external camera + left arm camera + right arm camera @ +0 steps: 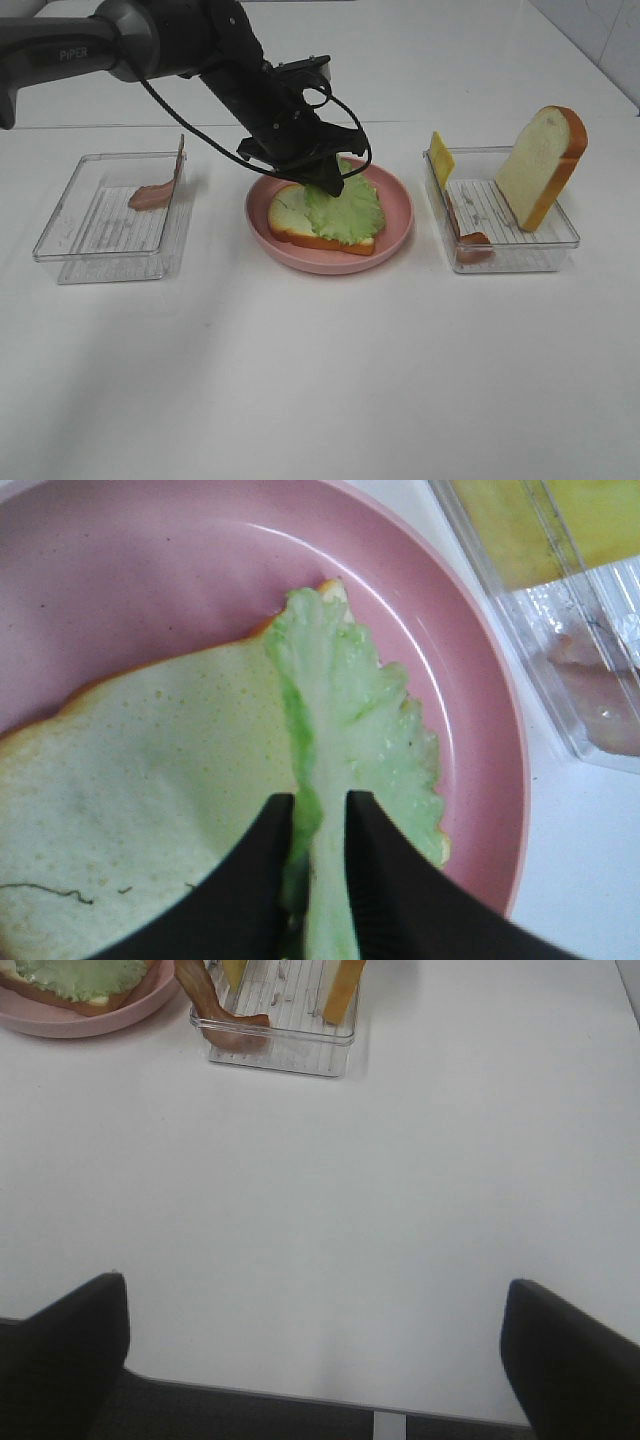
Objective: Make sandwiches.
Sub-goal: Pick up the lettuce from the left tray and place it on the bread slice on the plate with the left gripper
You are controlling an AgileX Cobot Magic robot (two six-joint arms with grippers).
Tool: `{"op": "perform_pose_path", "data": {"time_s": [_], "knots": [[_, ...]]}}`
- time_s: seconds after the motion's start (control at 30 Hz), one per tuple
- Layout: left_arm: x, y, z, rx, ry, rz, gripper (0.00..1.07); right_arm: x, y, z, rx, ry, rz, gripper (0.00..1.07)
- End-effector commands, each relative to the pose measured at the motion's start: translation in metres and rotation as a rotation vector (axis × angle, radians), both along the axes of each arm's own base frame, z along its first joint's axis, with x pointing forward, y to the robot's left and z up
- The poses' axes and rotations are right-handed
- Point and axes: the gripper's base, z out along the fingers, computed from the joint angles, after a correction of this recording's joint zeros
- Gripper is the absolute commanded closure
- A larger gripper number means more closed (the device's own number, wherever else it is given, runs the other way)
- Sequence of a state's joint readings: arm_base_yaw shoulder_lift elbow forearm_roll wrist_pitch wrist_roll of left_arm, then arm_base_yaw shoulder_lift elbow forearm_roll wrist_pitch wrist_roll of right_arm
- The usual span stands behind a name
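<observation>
Sandwich is early-stage: bottom bread slice (pixel 290 215) lies flat in the pink plate (pixel 395 235) at mid-counter, with a lettuce leaf (pixel 345 210) draped over its right half and the bread's left part bare. No bacon, cheese or top slice on it yet, so I judge most of the stacking is left to do. The left gripper (pixel 325 180) comes in from the far left and sits right over the far side of the leaf. In the left wrist view its jaws are narrow, pinched on the pale stalk of the lettuce leaf, so the leaf is laid down but not yet released. Remaining parts: right tray (pixel 520 262), right of the plate, holds the cheese square (pixel 441 158) leaning at its far-left corner, the right-tray bacon strip (pixel 465 228) along its left wall, and a second bread slice (pixel 540 165) standing tilted against the far-right side. The left tray (pixel 70 240), left of the plate, holds the left-tray bacon strip (pixel 152 196) near its right wall. The right gripper (pixel 315 1300) shows only in its own wrist view: jaws wide apart, holding nothing, over bare counter (pixel 320 380) near its edge, well apart from the plate and right tray.
</observation>
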State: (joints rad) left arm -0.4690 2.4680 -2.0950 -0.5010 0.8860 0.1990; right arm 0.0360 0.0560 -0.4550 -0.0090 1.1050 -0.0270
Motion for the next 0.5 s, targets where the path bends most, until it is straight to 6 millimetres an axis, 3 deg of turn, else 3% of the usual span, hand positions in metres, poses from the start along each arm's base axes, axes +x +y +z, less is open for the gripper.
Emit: {"op": "perform_pose_path", "data": {"time_s": [0.03,0.07,0.1,0.13,0.17,0.2,0.23,0.5], "knots": [[0.000,-0.001,0.001,0.019,-0.016,-0.004,0.60,0.000,0.000,0.000,0.003,-0.006,0.001,0.09],[0.001,0.000,0.001,0.032,-0.017,-0.004,0.47,0.000,0.000,0.000,0.003,-0.006,0.001,0.09],[0.001,0.000,0.001,0.032,-0.017,-0.004,0.47,0.000,0.000,0.000,0.003,-0.006,0.001,0.09],[0.002,0.002,0.004,0.055,-0.025,-0.004,0.23,0.000,0.000,0.000,0.003,-0.006,0.001,0.09],[0.002,0.002,0.006,0.061,-0.024,0.002,0.16,0.000,0.000,0.000,0.003,-0.006,0.001,0.09],[0.002,0.002,0.006,0.061,-0.024,0.002,0.16,0.000,0.000,0.000,0.003,-0.006,0.001,0.09],[0.004,0.003,0.013,0.068,-0.033,0.011,0.05,0.000,0.000,0.000,0.003,-0.006,0.001,0.09],[0.008,0.003,0.048,0.078,-0.047,0.027,0.05,0.000,0.000,0.000,0.003,-0.006,0.001,0.09]]}}
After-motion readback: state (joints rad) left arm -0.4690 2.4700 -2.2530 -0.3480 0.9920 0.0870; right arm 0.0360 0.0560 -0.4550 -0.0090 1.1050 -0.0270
